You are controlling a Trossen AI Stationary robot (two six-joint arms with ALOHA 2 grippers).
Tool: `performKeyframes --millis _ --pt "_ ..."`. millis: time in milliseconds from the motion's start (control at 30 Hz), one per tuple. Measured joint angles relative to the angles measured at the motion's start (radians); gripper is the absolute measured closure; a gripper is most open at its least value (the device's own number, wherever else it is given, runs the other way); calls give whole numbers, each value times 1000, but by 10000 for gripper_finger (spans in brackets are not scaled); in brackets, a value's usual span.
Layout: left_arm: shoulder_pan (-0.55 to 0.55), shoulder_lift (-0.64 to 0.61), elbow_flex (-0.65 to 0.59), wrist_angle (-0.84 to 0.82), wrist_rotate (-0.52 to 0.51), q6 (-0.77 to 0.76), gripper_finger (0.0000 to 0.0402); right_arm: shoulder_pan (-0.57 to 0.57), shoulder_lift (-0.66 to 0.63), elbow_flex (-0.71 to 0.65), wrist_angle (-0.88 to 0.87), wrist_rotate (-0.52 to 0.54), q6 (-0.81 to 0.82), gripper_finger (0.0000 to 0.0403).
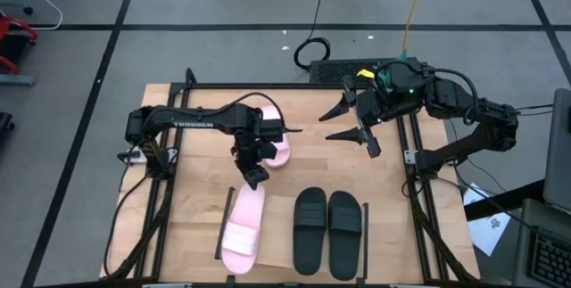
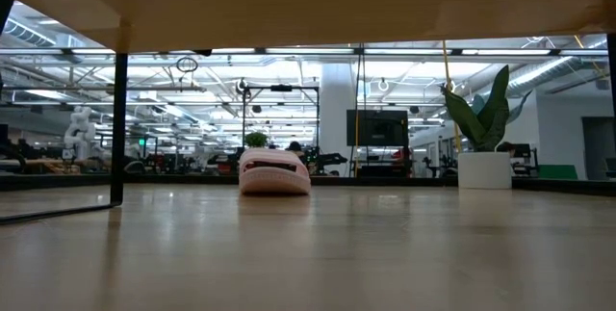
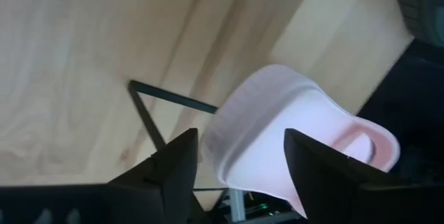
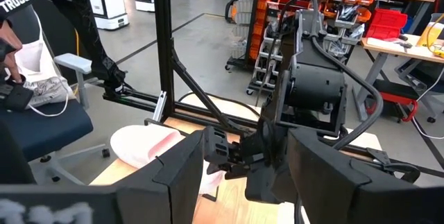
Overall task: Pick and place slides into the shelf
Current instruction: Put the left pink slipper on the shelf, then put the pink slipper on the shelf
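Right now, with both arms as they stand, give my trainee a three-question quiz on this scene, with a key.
1. How many slides lie in the row by the shelf rail?
2. True or false: the right gripper holds a black slide.
3. The other pink slide lies: A) on the table by the left gripper; B) between the black slides; C) on the floor.

Key:
1. Three: one pink slide, two black slides.
2. False; its fingers are open and empty.
3. A.
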Motion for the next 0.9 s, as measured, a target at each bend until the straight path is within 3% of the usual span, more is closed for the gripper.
performKeyframes --millis 200,367,633,767,900 --pt "10 -29 0 -3 35 -20 175 0 0 0 0 0 0 206" --pt "45 -81 0 1 -30 -20 174 0 0 0 1 0 0 206" --pt "208 -135 0 33 -95 64 174 0 0 0 15 0 3 206" --pt "349 -128 0 83 -4 130 174 0 0 0 33 0 3 206" --pt "499 -114 0 189 114 97 174 0 0 0 32 1 -3 206"
